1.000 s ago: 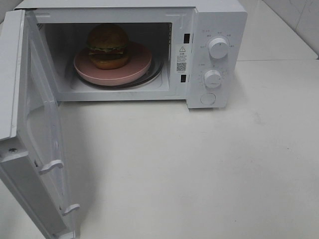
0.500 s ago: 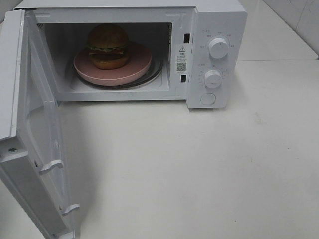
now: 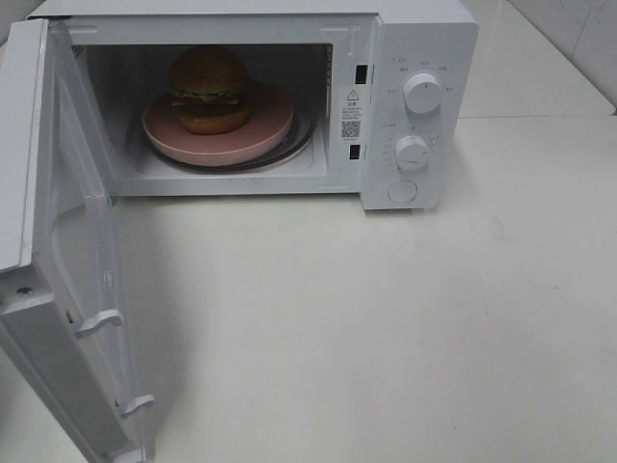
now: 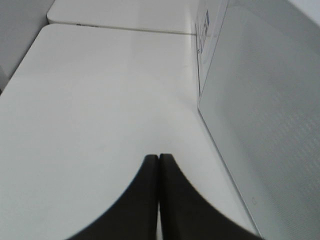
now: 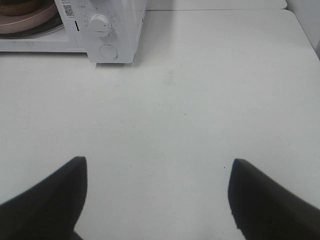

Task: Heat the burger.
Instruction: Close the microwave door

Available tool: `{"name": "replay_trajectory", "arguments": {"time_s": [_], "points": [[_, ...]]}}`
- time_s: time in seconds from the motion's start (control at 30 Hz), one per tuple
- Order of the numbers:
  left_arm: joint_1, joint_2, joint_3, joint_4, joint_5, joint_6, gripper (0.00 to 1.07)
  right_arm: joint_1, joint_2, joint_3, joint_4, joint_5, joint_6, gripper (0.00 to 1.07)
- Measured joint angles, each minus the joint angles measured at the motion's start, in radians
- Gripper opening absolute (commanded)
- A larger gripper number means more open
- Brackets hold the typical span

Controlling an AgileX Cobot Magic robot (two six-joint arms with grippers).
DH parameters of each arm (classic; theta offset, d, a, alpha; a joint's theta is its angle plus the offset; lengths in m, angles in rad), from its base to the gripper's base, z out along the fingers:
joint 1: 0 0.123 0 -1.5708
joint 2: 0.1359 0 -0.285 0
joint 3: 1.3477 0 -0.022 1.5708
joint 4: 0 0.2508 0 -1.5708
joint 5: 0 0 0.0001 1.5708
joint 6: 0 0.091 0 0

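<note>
The burger (image 3: 209, 89) with its golden-brown bun sits on a pink plate (image 3: 260, 135) inside the white microwave (image 3: 424, 39), whose door (image 3: 58, 251) hangs wide open to the left. In the right wrist view only the plate's edge (image 5: 30, 21) and a sliver of the bun show in the cavity. Neither arm appears in the exterior high view. My left gripper (image 4: 158, 157) is shut with its dark fingers pressed together and nothing between them, just beside the open door's outer face (image 4: 270, 125). My right gripper (image 5: 157, 172) stands open and empty over the bare table, well in front of the microwave.
Two knobs (image 3: 422, 93) (image 3: 412, 151) and a round button (image 3: 402, 191) sit on the microwave's control panel. The white table (image 3: 386, 328) stretches in front and to the right. A table seam (image 4: 120, 29) runs beyond the left gripper.
Nothing has visibly moved in the exterior high view; burger, plate and door stay as they were.
</note>
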Motion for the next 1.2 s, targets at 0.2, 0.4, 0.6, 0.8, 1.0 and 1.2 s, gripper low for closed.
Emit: {"name": "replay_trajectory", "arguments": {"time_s": [0.2, 0.4, 0.6, 0.8, 1.0, 1.2], "points": [[0.000, 0.030, 0.100, -0.023, -0.163, 0.017, 0.00, 0.000, 0.000, 0.000, 0.000, 0.000, 0.000, 0.75], [0.000, 0.030, 0.112, -0.037, -0.261, 0.019, 0.00, 0.000, 0.000, 0.000, 0.000, 0.000, 0.000, 0.75], [0.000, 0.033, 0.137, -0.040, -0.332, 0.023, 0.00, 0.000, 0.000, 0.000, 0.000, 0.000, 0.000, 0.75], [0.000, 0.104, 0.182, -0.040, -0.378, 0.023, 0.00, 0.000, 0.000, 0.000, 0.000, 0.000, 0.000, 0.75], [0.000, 0.159, 0.183, -0.031, -0.435, 0.023, 0.00, 0.000, 0.000, 0.000, 0.000, 0.000, 0.000, 0.75], [0.000, 0.274, 0.183, 0.126, -0.536, -0.116, 0.00, 0.000, 0.000, 0.000, 0.000, 0.000, 0.000, 0.75]]}}
